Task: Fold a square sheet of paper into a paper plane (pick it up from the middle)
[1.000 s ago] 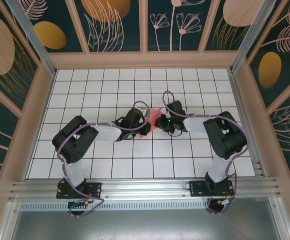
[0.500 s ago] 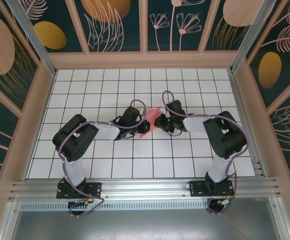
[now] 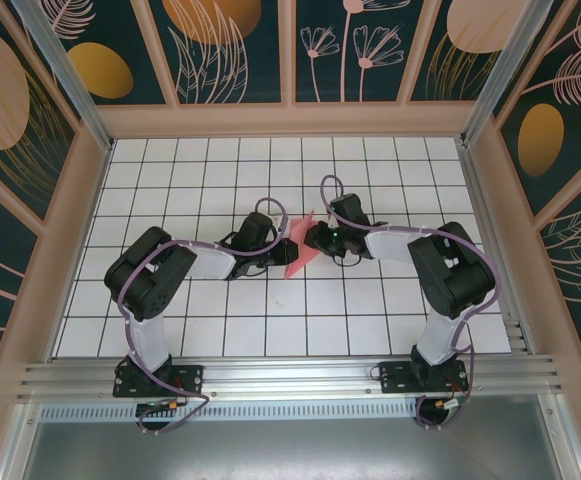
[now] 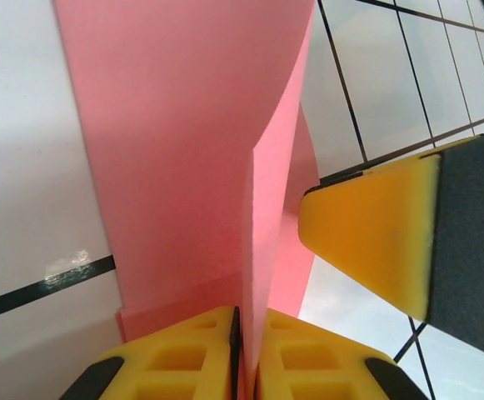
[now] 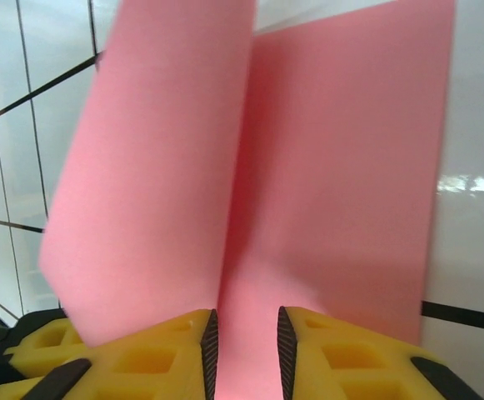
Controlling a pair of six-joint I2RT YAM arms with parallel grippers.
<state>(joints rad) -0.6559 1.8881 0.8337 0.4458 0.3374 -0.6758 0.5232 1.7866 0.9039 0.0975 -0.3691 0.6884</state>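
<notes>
The salmon-pink square sheet of paper (image 3: 299, 254) lies folded on the white grid table between both arms, with one flap standing up as a ridge. My left gripper (image 3: 279, 250) comes at it from the left. In the left wrist view the left gripper (image 4: 243, 313) is shut on the upright pink flap (image 4: 262, 217). My right gripper (image 3: 314, 238) reaches in from the right. In the right wrist view the right gripper (image 5: 244, 318) has a narrow gap between its pads, with the paper (image 5: 341, 167) lying under them and a flap rising by the left pad. One right finger (image 4: 375, 237) sits close beside the ridge.
The white tiled table (image 3: 210, 170) is fenced by a raised peach rim (image 3: 290, 120) and patterned walls. Both arm bases (image 3: 160, 378) stand on the rail at the near edge. Purple cables loop over both wrists.
The right gripper's jaws have parted a little and it has shifted slightly left. The left gripper stayed almost in place, still pinching the flap. More paper now lies flat below them.
</notes>
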